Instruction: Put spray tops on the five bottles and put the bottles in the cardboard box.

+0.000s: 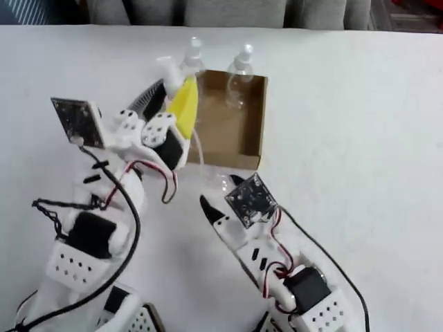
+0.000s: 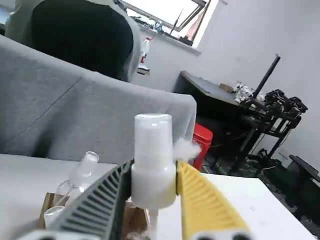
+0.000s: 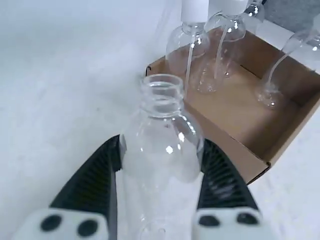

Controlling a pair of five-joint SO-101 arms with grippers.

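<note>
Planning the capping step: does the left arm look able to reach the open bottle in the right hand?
Probably yes. The bottle is outside the cardboard box with nothing over its neck, and the left hand, holding a spray top, hangs close.

The cardboard box (image 1: 235, 131) sat open near the middle of the table's far edge. I counted four clear bottles (image 3: 187, 42) upright in it, each with a dip tube inside (white tops showed on two). A fifth bottle (image 3: 160, 120), uncapped and upright, was just beside the box's near wall, pinched in the right gripper (image 3: 160, 147). The left gripper (image 2: 153, 170) clamped a white spray top (image 2: 152, 142), tube hanging down, by the box's far corner.
</note>
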